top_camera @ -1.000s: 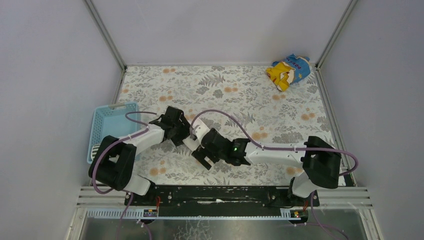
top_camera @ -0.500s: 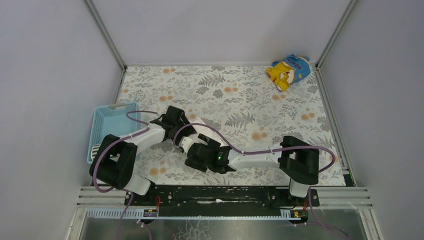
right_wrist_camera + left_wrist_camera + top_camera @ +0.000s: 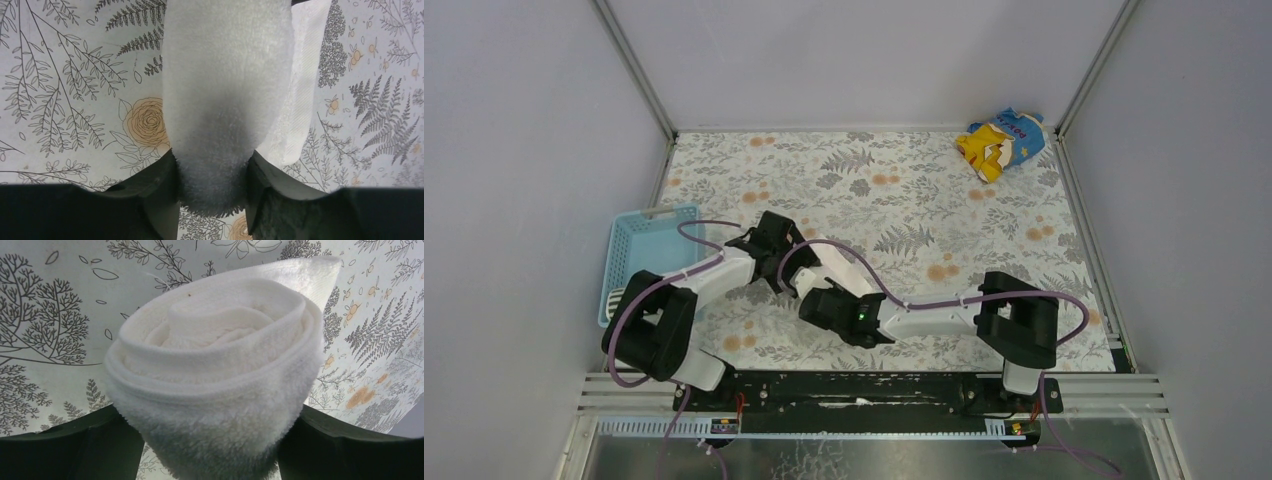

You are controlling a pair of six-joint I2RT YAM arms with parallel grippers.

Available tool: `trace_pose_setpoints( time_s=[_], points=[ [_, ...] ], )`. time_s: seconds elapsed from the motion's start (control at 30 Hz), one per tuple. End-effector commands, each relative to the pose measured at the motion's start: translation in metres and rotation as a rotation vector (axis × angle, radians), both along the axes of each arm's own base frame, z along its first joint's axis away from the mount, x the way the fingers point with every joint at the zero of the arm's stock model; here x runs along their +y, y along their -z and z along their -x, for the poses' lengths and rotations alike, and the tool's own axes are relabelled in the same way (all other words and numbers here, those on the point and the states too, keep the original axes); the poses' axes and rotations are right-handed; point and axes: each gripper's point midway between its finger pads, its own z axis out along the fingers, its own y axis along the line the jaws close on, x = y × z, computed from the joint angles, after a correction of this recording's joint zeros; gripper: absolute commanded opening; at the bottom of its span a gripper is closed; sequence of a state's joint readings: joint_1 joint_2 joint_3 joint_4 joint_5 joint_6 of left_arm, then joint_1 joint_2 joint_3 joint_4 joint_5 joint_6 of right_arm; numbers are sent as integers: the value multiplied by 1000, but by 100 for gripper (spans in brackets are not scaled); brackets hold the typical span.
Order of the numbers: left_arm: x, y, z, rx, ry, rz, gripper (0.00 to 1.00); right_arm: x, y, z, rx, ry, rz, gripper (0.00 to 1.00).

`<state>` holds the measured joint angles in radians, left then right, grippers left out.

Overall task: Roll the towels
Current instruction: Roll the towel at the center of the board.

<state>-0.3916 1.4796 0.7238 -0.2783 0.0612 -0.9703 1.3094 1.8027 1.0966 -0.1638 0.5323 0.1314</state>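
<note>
The white towel (image 3: 215, 355) is wound into a thick roll and lies on the flowered table between both arms. In the left wrist view I look into its spiral end. My left gripper (image 3: 212, 440) has a dark finger (image 3: 75, 445) against each side of the roll's lower part. My right gripper (image 3: 212, 185) is shut on the roll's other end (image 3: 225, 75), with the outer flap (image 3: 300, 100) lying loose beside it. From above, the roll (image 3: 819, 262) shows between the left gripper (image 3: 784, 262) and the right gripper (image 3: 819, 295). The striped towel (image 3: 614, 300) peeks out by the basket.
A light blue basket (image 3: 639, 225) stands at the table's left edge, close behind the left arm. A yellow-and-blue printed cloth (image 3: 1001, 143) lies bunched in the far right corner. Grey walls and metal posts enclose the table.
My right arm came down toward the roll, and its jaws closed from wide open onto the roll's end. The left gripper stayed at the roll, its jaws spreading a little.
</note>
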Motion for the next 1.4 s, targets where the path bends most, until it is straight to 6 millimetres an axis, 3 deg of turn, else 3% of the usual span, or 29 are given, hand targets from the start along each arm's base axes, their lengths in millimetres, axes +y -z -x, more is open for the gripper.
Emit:
trace_pose_setpoints(
  time_s=[0.0, 0.17, 0.3, 0.4, 0.57, 0.83, 1.1, 1.37],
  points=[
    [14, -1, 11, 44, -24, -74, 82, -39, 45, 41, 224, 49, 82, 40],
    [14, -34, -3, -34, -67, -33, 94, -31, 54, 64, 413, 32, -57, 28],
    [16, -65, -12, -111, -95, 0, 100, -29, 57, 72, 559, 41, -195, 26],
    [15, -78, -9, -141, -87, 22, 100, -28, 55, 73, 654, 39, -275, 25],
    [10, -73, 9, -126, -55, 74, 100, -23, 48, 73, 783, 21, -389, 25],
    [-3, -60, 29, -95, -20, 174, 100, -17, 44, 68, 864, 17, -425, 25],
    [8, -30, 44, -10, -64, 126, 100, -17, 51, 60, 931, 79, -430, 25],
    [14, -31, 44, -57, -75, 117, 100, -20, 60, 61, 1020, 130, -445, 25]
  ],
)
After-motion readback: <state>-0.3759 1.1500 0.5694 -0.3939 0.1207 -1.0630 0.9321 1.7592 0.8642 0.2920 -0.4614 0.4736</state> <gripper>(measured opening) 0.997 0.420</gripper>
